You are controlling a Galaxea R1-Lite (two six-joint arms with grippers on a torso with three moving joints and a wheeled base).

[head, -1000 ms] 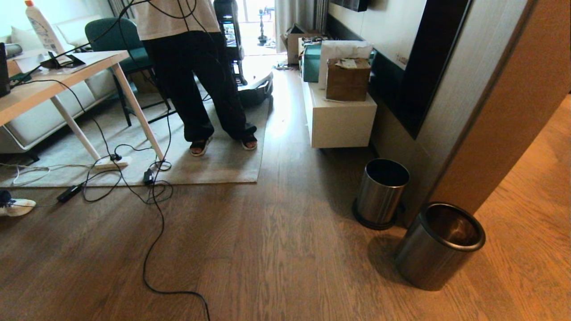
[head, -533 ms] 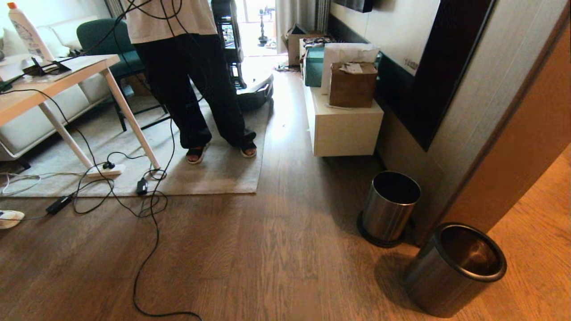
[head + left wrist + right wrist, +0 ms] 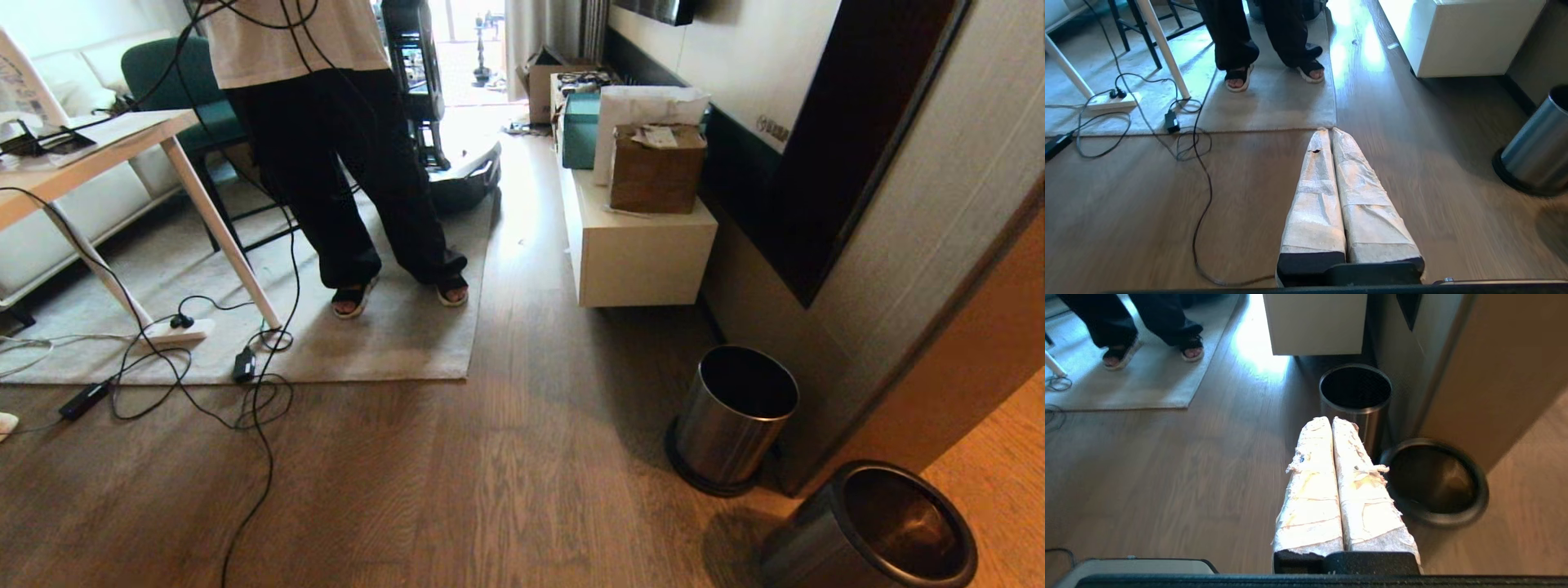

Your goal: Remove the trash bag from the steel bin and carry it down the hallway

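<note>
Hanging low over the wooden floor (image 3: 506, 490), both arms are moving forward together, staying level. The right gripper (image 3: 1331, 420) is showing its wrapped fingers (image 3: 1312, 490) pressed together on nothing, pointing toward the two bins. The left gripper (image 3: 1329, 131) is likewise closed and empty, its tips hovering just short of the rug's near edge (image 3: 1274, 122).

Nearest the robot, at the corner of the brown wall panel (image 3: 971, 359), the steel bin (image 3: 878, 535) with the thick black rim is standing on the floor. Its inside is looking dark and bare; no trash bag is showing in it, though the bottom is too shadowed to be certain. Just beyond it, close against the wall, a second steel bin (image 3: 732, 420) is standing upright on a black base ring, and its mouth is also looking empty. They are probably tucked along the wall to keep the walkway open.

Farther on, a white cabinet (image 3: 645, 253) is carrying a cardboard box (image 3: 655, 170) and a teal box (image 3: 581, 131). Across the floor, black cables (image 3: 253, 392) are trailing from a power strip (image 3: 175, 331) beside the table leg (image 3: 216, 224), and a person (image 3: 326, 139) in dark trousers and sandals is standing on the rug (image 3: 400, 327).

No stone-tiled hallway is in sight, so the task is seemingly only at its approach.
</note>
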